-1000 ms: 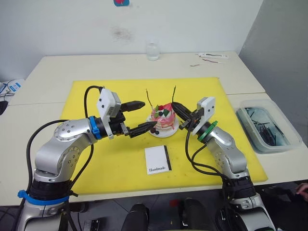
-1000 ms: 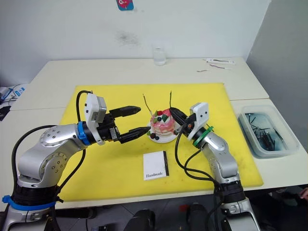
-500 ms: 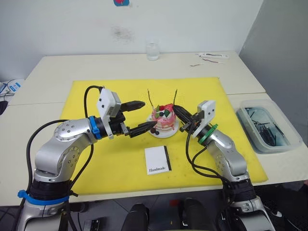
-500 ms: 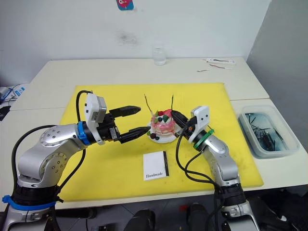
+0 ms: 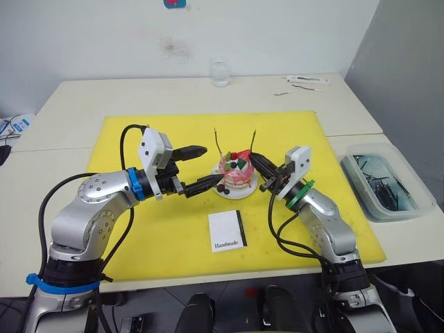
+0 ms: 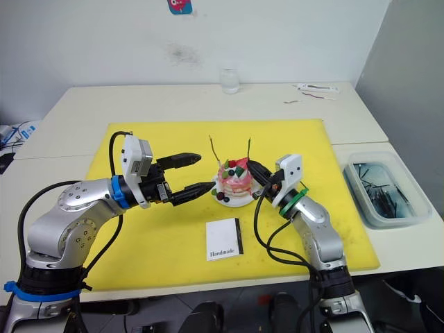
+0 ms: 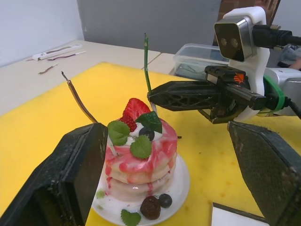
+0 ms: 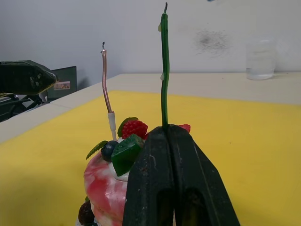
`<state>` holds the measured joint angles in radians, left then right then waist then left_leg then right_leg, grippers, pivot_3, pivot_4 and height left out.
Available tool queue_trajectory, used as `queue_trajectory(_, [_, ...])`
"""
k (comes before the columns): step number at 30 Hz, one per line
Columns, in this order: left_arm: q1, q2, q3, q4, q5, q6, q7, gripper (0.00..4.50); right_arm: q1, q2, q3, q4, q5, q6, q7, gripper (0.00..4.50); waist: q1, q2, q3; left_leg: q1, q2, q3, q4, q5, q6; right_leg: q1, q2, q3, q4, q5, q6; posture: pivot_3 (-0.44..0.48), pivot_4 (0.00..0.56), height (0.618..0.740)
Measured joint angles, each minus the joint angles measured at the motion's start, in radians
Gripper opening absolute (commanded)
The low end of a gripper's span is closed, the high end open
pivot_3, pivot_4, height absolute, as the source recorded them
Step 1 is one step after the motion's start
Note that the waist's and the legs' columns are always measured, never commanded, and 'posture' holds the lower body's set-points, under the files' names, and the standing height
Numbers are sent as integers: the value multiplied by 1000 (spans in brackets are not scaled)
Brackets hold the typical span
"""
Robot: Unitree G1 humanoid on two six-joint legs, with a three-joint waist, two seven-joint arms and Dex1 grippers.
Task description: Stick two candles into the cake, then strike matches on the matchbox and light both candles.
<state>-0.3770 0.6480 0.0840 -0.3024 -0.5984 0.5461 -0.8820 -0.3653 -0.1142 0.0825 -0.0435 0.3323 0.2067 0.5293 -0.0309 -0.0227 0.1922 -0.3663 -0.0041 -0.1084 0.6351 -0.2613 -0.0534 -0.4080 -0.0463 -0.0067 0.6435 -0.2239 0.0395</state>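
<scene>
Notice how your right gripper (image 8: 168, 141) has its two fingers pressed together on the lower stem of the green candle (image 8: 163, 66), holding it upright over the cake (image 5: 234, 172); in the left wrist view the pinch sits just above the strawberry (image 7: 135, 111), so the taper's foot probably reaches the topping, though how deep it is seated cannot be told. Gripping low on so thin a taper likely keeps it from bending as you press it down.

Beside it the golden candle (image 8: 106, 89) stands in the cake by its pale base, tilted slightly and free of either gripper.

Your left gripper (image 5: 198, 167) has its fingers spread wide apart, empty, flanking the cake's left side near the white plate (image 7: 179, 183) without touching it; it looks placed to steady the plate if the cake shifts.

Nearer to you on the yellow mat (image 5: 298, 128) lies the matchbox (image 5: 227, 230), well apart from both grippers, its black strip turned towards your right arm.

Judged from this, candle placement is nearly complete, and striking and lighting are not yet begun; no match can be made out on the mat
</scene>
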Motion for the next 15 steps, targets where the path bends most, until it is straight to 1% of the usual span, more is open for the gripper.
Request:
queue_trajectory(2, [0, 0, 0, 1, 6, -9, -3, 4500, -2, 0, 0, 0, 0, 0, 0, 21, 0, 0, 0, 0, 0, 0, 0, 0, 0, 0, 0, 0, 0, 0, 0, 0, 150, 740])
queue_trajectory(3, [0, 0, 0, 2, 8, -10, -3, 4500, -2, 0, 0, 0, 0, 0, 0, 199, 0, 0, 0, 0, 0, 0, 0, 0, 0, 0, 0, 0, 0, 0, 0, 0, 150, 740])
queue_trajectory(5, [0, 0, 0, 6, 10, -11, -4, 4500, -4, -1, 0, 0, 0, 0, 0, 636, 0, 0, 0, 0, 0, 0, -1, 0, 0, 0, 0, 0, 0, 0, 0, 0, 150, 740])
queue_trajectory(8, [0, 0, 0, 17, 12, -11, -5, 4500, -4, -1, 0, 0, 0, 0, 0, 1657, 0, 0, 0, 0, 0, 0, -1, 0, 0, -1, 0, 0, 0, 0, 0, 0, 150, 740])
queue_trajectory(15, [0, 0, 0, 20, 15, -12, -5, 4500, -7, -6, 0, 0, 0, 1, 1, 1657, 0, 0, 0, 0, 0, 0, -3, 0, 0, -1, 0, 0, 0, -1, -1, 0, 150, 740])
